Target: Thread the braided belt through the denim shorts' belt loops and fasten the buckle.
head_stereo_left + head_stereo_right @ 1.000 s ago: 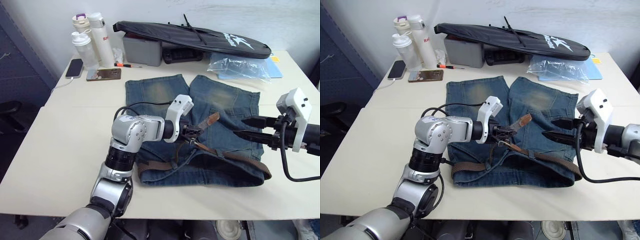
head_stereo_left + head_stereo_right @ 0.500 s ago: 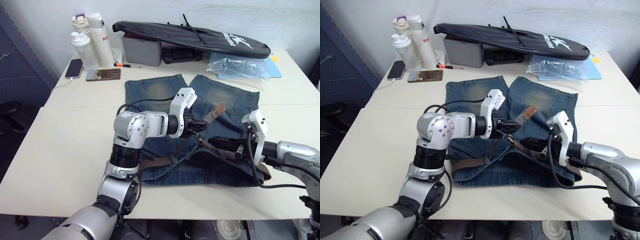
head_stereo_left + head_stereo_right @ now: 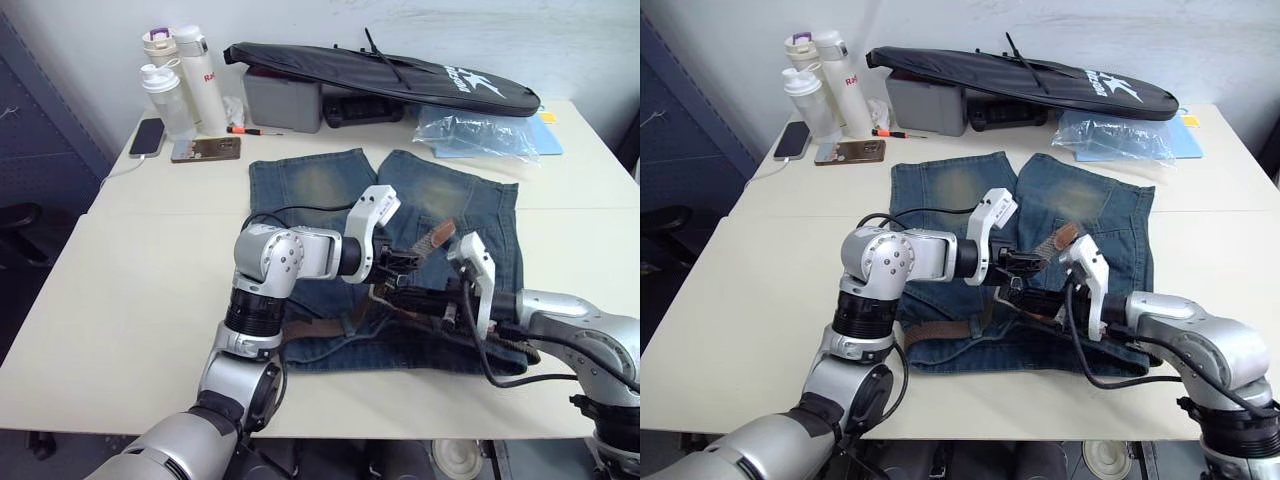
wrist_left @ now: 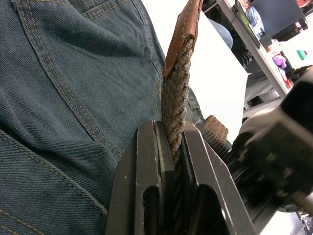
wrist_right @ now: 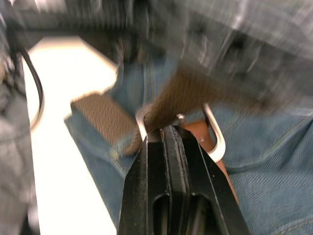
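Observation:
The denim shorts (image 3: pixel 318 185) lie flat on the table, waistband toward me. The braided belt (image 3: pixel 306 326) runs along the waistband. My left gripper (image 3: pixel 401 262) hovers over the shorts' middle, shut on the belt (image 4: pixel 176 93) just behind its tan tip (image 3: pixel 441 234), which sticks up and to the right. My right gripper (image 3: pixel 388 294) reaches in from the right, just below the left one. In the right wrist view it is shut (image 5: pixel 166 129), its tips against the silver buckle (image 5: pixel 215 140). I cannot tell whether they pinch it. A belt loop can be made out over the belt, left of the grippers.
A long black bag (image 3: pixel 400 72) lies over a grey box (image 3: pixel 283 100) at the back. Bottles (image 3: pixel 178 85) and two phones (image 3: pixel 207 148) sit at the back left, and a plastic bag (image 3: pixel 478 132) at the back right. Bare table (image 3: pixel 130 280) flanks the shorts.
My right arm has swung in from the table's right side to the waistband, and its gripper has gone from open to shut. My left gripper has carried the belt tip slightly rightward.

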Motion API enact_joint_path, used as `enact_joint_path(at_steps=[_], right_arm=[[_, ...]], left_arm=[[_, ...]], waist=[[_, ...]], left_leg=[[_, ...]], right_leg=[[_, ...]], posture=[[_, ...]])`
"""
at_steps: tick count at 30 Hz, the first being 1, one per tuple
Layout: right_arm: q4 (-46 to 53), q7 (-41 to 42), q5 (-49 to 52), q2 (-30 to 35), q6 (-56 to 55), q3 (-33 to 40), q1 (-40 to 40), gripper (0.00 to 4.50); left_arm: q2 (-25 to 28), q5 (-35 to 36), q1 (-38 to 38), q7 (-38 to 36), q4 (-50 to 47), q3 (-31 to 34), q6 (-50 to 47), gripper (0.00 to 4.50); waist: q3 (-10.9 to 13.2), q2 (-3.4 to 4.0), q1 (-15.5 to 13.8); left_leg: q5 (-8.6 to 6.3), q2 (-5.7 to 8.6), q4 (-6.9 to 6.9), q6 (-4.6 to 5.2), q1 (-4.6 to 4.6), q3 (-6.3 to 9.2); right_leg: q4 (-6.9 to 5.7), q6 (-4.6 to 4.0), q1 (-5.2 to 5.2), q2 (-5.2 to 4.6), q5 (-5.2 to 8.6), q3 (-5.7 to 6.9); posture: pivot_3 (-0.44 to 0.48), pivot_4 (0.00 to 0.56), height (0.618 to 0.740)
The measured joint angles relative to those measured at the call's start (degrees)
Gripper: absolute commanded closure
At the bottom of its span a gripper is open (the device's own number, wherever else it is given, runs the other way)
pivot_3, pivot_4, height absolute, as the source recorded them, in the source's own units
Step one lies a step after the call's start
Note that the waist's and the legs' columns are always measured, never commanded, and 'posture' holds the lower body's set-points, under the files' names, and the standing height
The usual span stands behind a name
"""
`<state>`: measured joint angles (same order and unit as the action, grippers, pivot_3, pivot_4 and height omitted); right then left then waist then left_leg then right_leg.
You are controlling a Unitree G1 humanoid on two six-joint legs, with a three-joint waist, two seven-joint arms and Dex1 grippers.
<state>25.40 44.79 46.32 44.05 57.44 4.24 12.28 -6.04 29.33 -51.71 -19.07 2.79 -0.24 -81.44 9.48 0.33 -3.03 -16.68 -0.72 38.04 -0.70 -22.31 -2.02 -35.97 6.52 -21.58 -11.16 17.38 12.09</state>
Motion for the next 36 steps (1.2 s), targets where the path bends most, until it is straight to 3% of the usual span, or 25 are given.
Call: enact_joint_path(at_steps=[5,12,21,30,36], right_arm=[[-1.03,0.44,-5.84,1.65,-2.75,-5.31,-1.56,4.47],[-2.37,0.82,-10.74,1.73,-6.52,-9.37,-1.48,4.47],[-1.79,3.17,-13.15,3.42,-6.39,-11.92,0.23,4.47],[-0.98,3.51,-15.03,3.95,-6.37,-13.59,1.20,4.47],[-0.89,3.98,-15.57,3.96,-6.31,-14.16,2.02,4.47]], left_arm=[[-0.19,0.03,0.00,0.20,0.25,0.99,-0.32,4.50],[-2.52,2.42,1.43,2.76,-2.55,11.31,-9.54,4.50],[-2.57,6.18,5.48,9.99,-6.24,24.62,-11.66,4.50],[-2.58,19.09,5.85,16.05,-8.62,31.79,-11.72,4.50],[-2.33,30.26,10.95,22.84,-9.09,33.26,-11.55,4.50]], waist=[[0.00,0.00,0.06],[-0.01,-0.04,0.18],[-0.02,-0.09,0.07],[-0.06,-0.19,0.06],[-0.06,-0.19,-0.02]], left_leg=[[-0.01,-0.02,0.00,-0.02,0.01,-0.01],[-0.02,-0.06,0.01,-0.04,0.07,-0.01],[-0.07,-0.14,0.00,-0.12,0.10,0.02],[-0.17,-0.23,0.00,-0.23,0.09,-0.01],[-0.23,-0.28,0.04,-0.35,0.10,-0.01]], right_leg=[[-0.01,0.00,0.01,0.00,0.00,-0.02],[-0.02,0.01,0.10,0.03,0.00,-0.04],[0.03,0.01,0.09,0.12,0.01,-0.03],[0.08,0.03,0.11,0.27,0.02,-0.08],[0.09,0.00,0.14,0.50,0.03,-0.15]], posture=[[0.000,0.150,0.645],[0.000,0.150,0.645],[0.000,0.150,0.645],[0.000,0.150,0.645],[0.000,0.150,0.645]])
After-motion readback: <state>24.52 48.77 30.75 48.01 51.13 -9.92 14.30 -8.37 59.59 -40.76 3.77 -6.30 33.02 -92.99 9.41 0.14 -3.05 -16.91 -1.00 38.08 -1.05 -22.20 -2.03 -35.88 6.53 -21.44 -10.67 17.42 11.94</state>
